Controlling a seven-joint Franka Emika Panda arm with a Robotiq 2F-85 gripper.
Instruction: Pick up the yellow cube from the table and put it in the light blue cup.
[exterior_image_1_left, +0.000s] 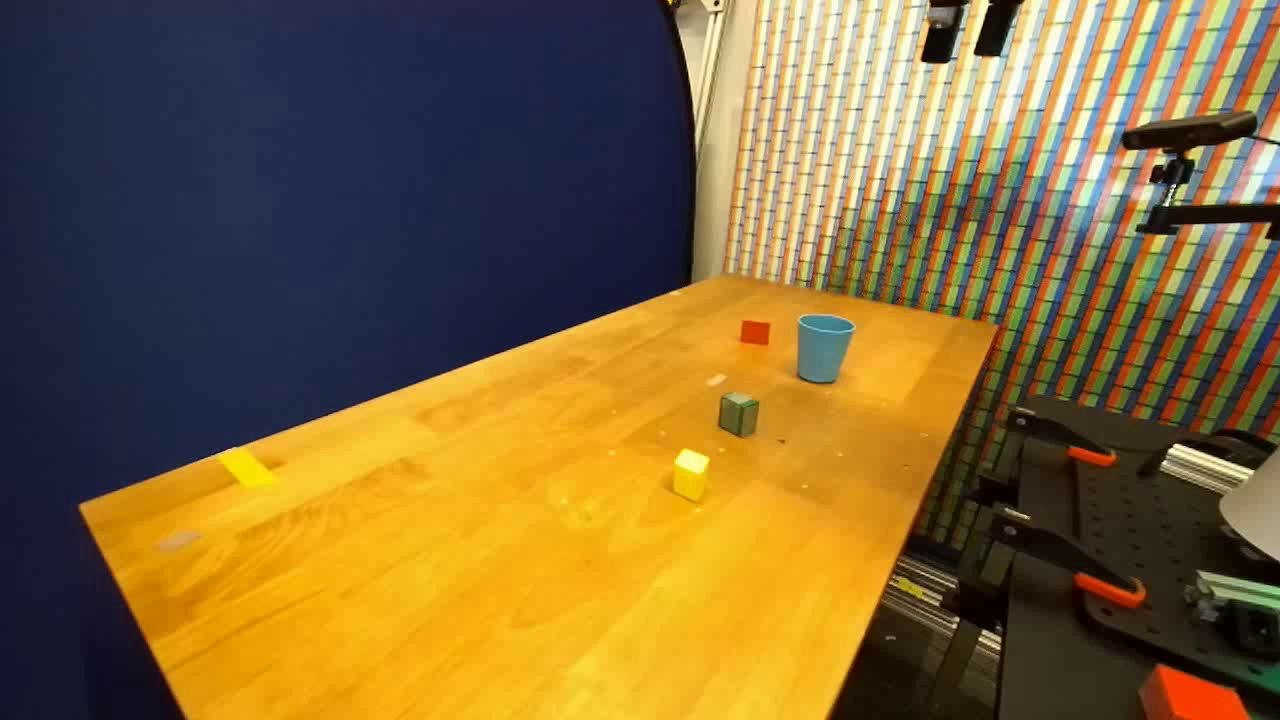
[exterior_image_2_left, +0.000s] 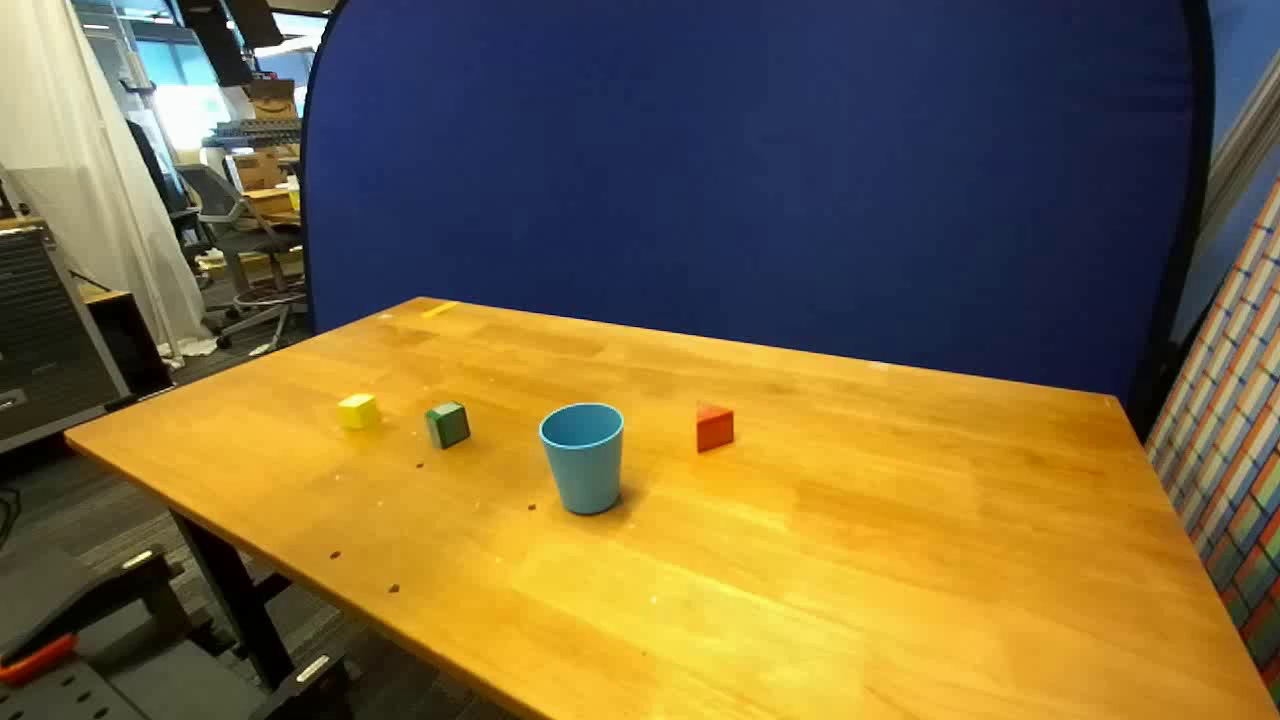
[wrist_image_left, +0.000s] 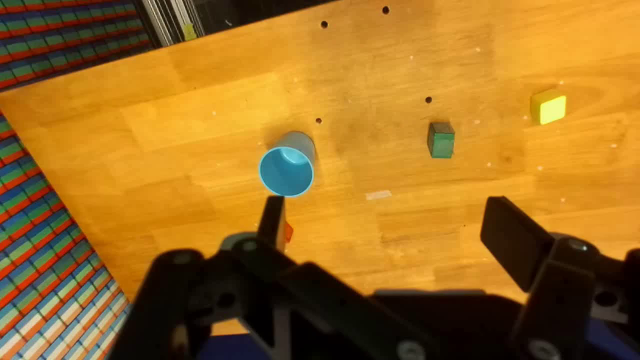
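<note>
The tiny yellow cube (exterior_image_1_left: 691, 476) sits on the wooden table (exterior_image_1_left: 450, 570), beyond the green cube from the cup. It also shows in an exterior view (exterior_image_2_left: 358, 412) and at the right of the wrist view (wrist_image_left: 549, 107). The light blue cup (exterior_image_1_left: 824, 350) stands upright on the table, also seen in an exterior view (exterior_image_2_left: 586, 470). In the wrist view the cup (wrist_image_left: 286, 171) shows its inside, with nothing visible in it. My gripper (wrist_image_left: 384, 205) is open with nothing between its fingers, high above the table. Only its black fingertips show at the top of both exterior views (exterior_image_1_left: 967, 38) (exterior_image_2_left: 236, 40).
A green cube (exterior_image_1_left: 739, 414) stands between the yellow cube and the cup. A red block (exterior_image_2_left: 715, 428) lies near the cup, partly hidden by a finger in the wrist view (wrist_image_left: 288, 232). A yellow tape strip (exterior_image_1_left: 247, 467) marks the table's edge. A blue screen (exterior_image_2_left: 750, 180) stands behind.
</note>
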